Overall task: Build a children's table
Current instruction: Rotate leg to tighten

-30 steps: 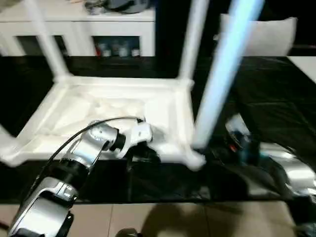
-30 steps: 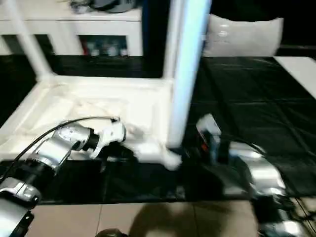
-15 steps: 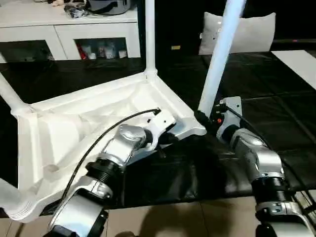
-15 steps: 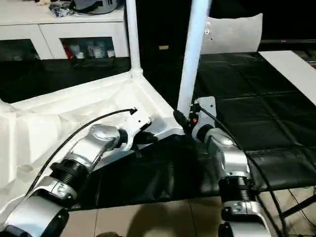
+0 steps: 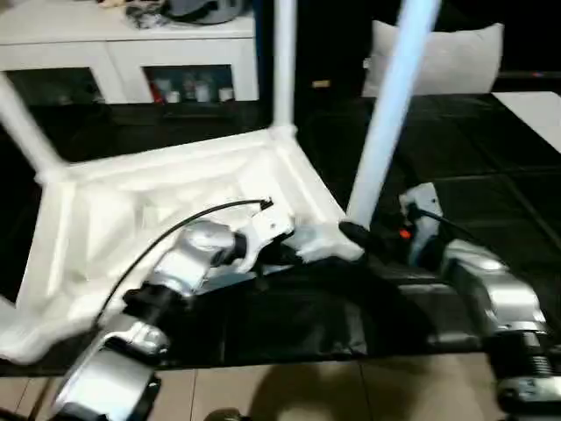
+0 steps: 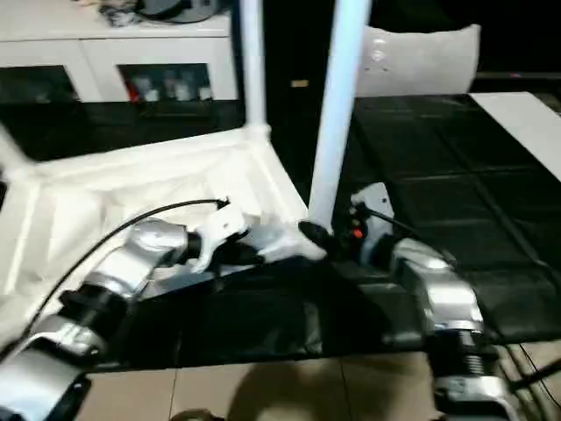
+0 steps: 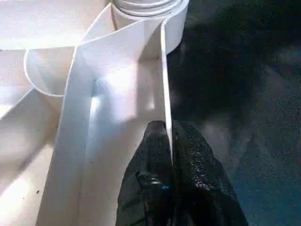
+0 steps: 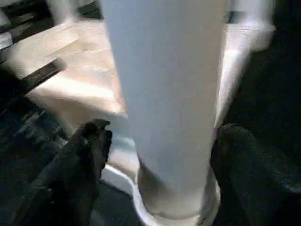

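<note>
The children's table lies upside down, its white ribbed top (image 5: pixel 114 219) on the black work table. Four white legs stand up from corner sockets: the near one (image 5: pixel 386 114), a far one (image 5: pixel 283 61) and two at the left (image 5: pixel 22 123). My left gripper (image 7: pixel 168 125) is shut on the thin rim wall of the top, close to the near corner socket (image 7: pixel 146 7). My right gripper (image 8: pixel 164 136) is open around the base of the near leg (image 8: pixel 164 84), one black finger (image 8: pixel 91 136) on each side, with a gap showing beside the leg.
The black-covered work table (image 5: pixel 491 149) stretches to the right. A white cabinet with glass doors (image 5: pixel 131 53) stands behind, a white cushion (image 5: pixel 447 57) at the back right. Tiled floor (image 5: pixel 307 395) shows below the table's front edge.
The right gripper's fingers have spread away from the near leg. The left gripper keeps its hold on the rim. The head camera has shifted.
</note>
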Controlling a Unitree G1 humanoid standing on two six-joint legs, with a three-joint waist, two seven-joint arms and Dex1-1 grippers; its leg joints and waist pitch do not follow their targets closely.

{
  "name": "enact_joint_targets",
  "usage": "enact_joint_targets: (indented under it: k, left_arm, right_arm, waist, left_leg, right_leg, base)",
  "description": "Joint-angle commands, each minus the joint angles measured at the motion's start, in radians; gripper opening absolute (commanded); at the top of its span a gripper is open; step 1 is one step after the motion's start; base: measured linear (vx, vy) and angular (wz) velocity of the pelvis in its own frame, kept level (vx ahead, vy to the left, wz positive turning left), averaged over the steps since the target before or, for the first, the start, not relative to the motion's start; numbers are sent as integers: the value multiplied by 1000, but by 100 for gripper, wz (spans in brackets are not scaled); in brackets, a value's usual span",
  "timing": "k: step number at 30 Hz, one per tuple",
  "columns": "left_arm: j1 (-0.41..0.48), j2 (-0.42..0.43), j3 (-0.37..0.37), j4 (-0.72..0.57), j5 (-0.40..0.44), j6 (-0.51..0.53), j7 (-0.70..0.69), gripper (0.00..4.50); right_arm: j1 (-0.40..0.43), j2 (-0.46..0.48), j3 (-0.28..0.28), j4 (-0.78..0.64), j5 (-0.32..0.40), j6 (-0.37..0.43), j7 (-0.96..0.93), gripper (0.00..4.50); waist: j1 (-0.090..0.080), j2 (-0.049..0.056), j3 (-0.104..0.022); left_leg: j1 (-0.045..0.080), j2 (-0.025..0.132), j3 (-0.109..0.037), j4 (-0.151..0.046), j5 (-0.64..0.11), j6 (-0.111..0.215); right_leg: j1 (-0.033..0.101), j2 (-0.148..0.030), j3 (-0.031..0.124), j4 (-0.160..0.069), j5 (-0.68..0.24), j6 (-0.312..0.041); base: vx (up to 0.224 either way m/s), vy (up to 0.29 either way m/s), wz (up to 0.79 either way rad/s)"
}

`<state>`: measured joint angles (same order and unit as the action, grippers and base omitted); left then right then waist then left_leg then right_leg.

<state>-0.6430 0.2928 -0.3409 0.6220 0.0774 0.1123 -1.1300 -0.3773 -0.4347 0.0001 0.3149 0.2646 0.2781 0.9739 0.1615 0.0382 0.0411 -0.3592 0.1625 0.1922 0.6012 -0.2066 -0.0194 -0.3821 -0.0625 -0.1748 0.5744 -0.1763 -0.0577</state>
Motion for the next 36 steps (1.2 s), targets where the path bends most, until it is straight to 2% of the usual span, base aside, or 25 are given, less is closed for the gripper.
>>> enact_joint_targets:
  k: [1,2,4,6,7,8,9,12,13,15,17,19,21,26,33,34,36]
  left_arm:
    - [-1,17,-38,-28,5,-46,-77,0]
    - [0,25,-43,-29,6,-51,-92,0]
    - [0,60,-69,-27,13,-96,-157,0]
    - [0,79,-83,-28,16,-124,-192,0]
    - [-1,87,-88,-31,16,-132,-211,0]
    - [-1,92,-91,-33,15,-140,-226,0]
    - [2,101,-99,-43,10,-147,-253,0]
    - [8,114,-111,-62,3,-158,-294,0]
    - [10,119,-118,-69,1,-168,-313,0]
    - [13,124,-128,-84,-2,-174,-333,0]
    - [17,125,-133,-94,-5,-178,-347,0]
    - [15,125,-137,-95,-5,-184,-351,0]
    - [15,125,-138,-94,-5,-185,-352,0]
    - [14,123,-137,-91,-5,-187,-354,0]
    - [13,90,-102,-87,-30,-83,-296,0]
    - [10,72,-91,-86,-33,-48,-263,0]
    - [8,63,-85,-86,-32,-26,-245,0]
  right_arm:
    - [9,-29,20,-32,-6,-28,76,389]
    - [14,-43,27,-36,-6,-36,100,389]
    - [26,-91,51,-45,6,-44,202,389]
    - [37,-120,74,-59,9,-51,264,389]
    - [43,-134,88,-69,13,-46,299,389]
    - [47,-144,98,-74,18,-45,324,389]
    - [50,-156,113,-78,20,-44,354,361]
    - [50,-169,133,-77,27,-41,397,349]
    - [46,-172,140,-71,32,-34,420,336]
    - [41,-169,141,-64,41,-33,440,314]
    - [34,-164,145,-54,35,-52,448,310]
    - [30,-162,149,-47,39,-52,459,273]
    - [30,-162,151,-46,42,-51,464,269]
    - [39,-164,157,-62,70,-15,497,226]
    - [77,-123,120,-124,141,61,455,200]
    - [79,-95,108,-138,154,76,405,199]
    - [80,-82,105,-144,154,83,378,198]
  waist:
    - [3,-10,-65]
    - [7,-10,-65]
    - [13,-16,-64]
    - [16,-16,-63]
    - [15,-21,-62]
    - [18,-19,-62]
    - [19,-18,-62]
    - [22,-18,-62]
    - [23,-22,-63]
    - [33,-19,-64]
    - [34,-19,-64]
    - [34,-21,-64]
    - [34,-22,-63]
    - [33,-24,-64]
    - [35,-24,-63]
    - [34,-19,-61]
    - [27,-22,-57]
  left_leg:
    - [12,96,-44,-62,-120,90]
    - [15,97,-44,-62,-123,86]
    - [14,94,-43,-62,-129,86]
    - [12,93,-42,-62,-136,84]
    - [12,92,-41,-62,-138,85]
    - [12,92,-42,-63,-136,86]
    - [12,92,-41,-62,-136,87]
    - [14,96,-43,-63,-131,85]
    - [14,96,-43,-63,-130,85]
    - [15,97,-42,-62,-125,86]
    - [15,99,-43,-63,-122,84]
    - [15,100,-44,-63,-123,82]
    - [14,95,-41,-62,-124,79]
    - [14,97,-42,-63,-121,80]
    - [15,97,-42,-63,-121,75]
    - [15,96,-42,-64,-125,72]
    - [20,90,-41,-65,-151,55]
  right_leg:
    - [52,-133,88,-87,-317,11]
    - [50,-133,87,-87,-320,8]
    - [51,-133,86,-89,-337,8]
    - [52,-133,85,-92,-358,15]
    - [53,-132,85,-93,-368,20]
    - [53,-133,84,-93,-379,26]
    - [53,-132,84,-95,-385,31]
    - [49,-131,84,-93,-374,21]
    - [50,-132,84,-91,-370,18]
    - [49,-133,86,-90,-367,9]
    - [49,-133,87,-88,-359,3]
    - [48,-134,86,-86,-356,-2]
    - [50,-134,86,-91,-377,7]
    - [50,-132,85,-90,-373,17]
    - [50,-135,85,-92,-379,12]
    - [49,-134,84,-95,-394,14]
    - [47,-133,79,-107,-451,31]
  base:
    - [0,0,0]
    - [0,0,0]
    - [0,0,0]
    - [0,0,0]
    - [0,0,0]
    - [0,0,0]
    - [0,0,0]
    - [0,0,0]
    - [0,0,0]
    - [0,0,0]
    - [0,0,0]
    - [0,0,0]
    - [0,0,0]
    - [0,0,0]
    - [0,0,0]
    - [0,0,0]
    - [0,0,0]
